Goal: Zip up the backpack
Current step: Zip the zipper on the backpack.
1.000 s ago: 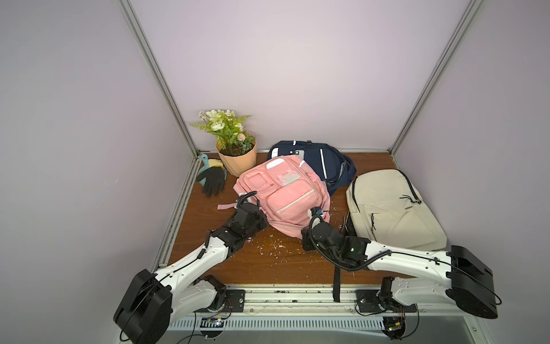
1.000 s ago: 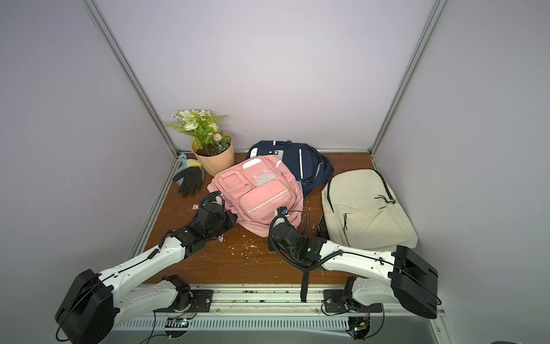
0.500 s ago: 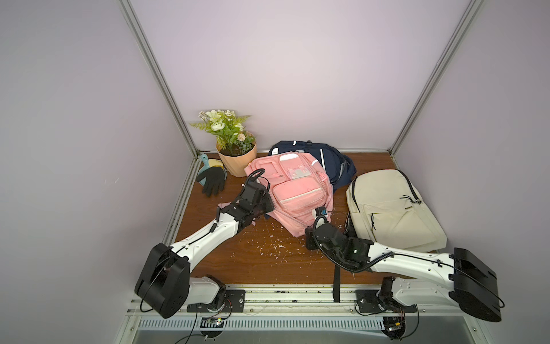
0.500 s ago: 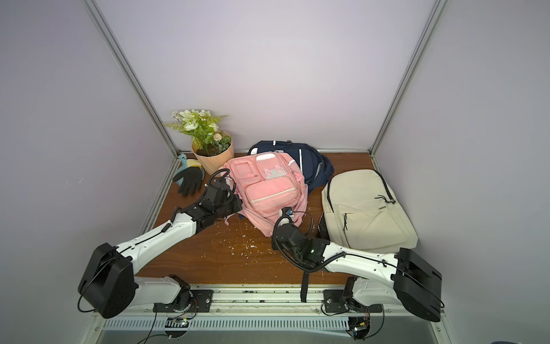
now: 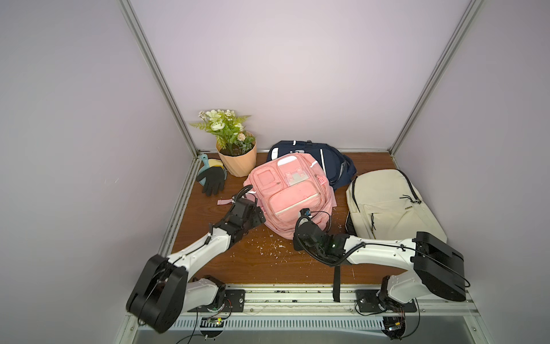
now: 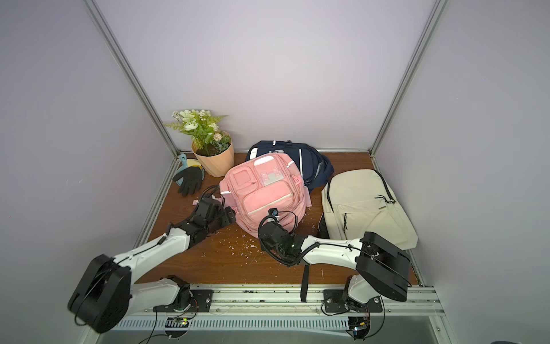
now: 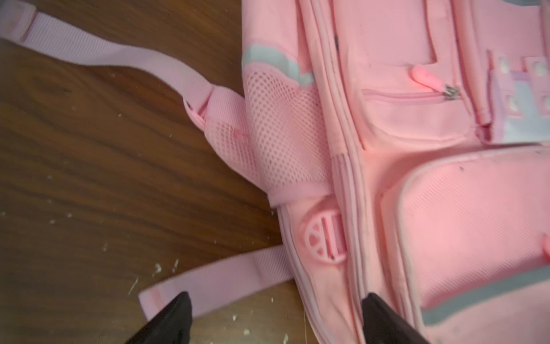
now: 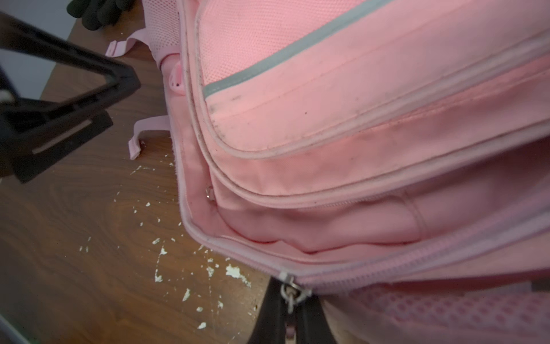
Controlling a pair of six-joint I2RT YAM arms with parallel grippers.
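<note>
1. Wood-grain desk (image 5: 238, 262) in a lilac-walled booth: a pink fabric backpack (image 5: 290, 190) with grey trim lies mid-desk, overlapping a navy backpack (image 5: 333, 160) and just beside a cream backpack (image 5: 387, 202).
2. The right pincer (image 8: 290, 315) is clamped on the metal zipper pull (image 8: 293, 293). The left pincer (image 7: 276, 309) gapes wide at the bag's side, holding nothing.
3. Unanchored, the soft bag may slide with the pull instead of closing, and the corner ahead could snag.
4. Its main compartment gapes, with the lining showing.

You have the pink backpack (image 5: 290, 193) lying front-up in the middle of the bench (image 5: 253, 265). Its main compartment gapes open along the near edge, with the metal zipper pull (image 8: 291, 293) at the gap's end.
</note>
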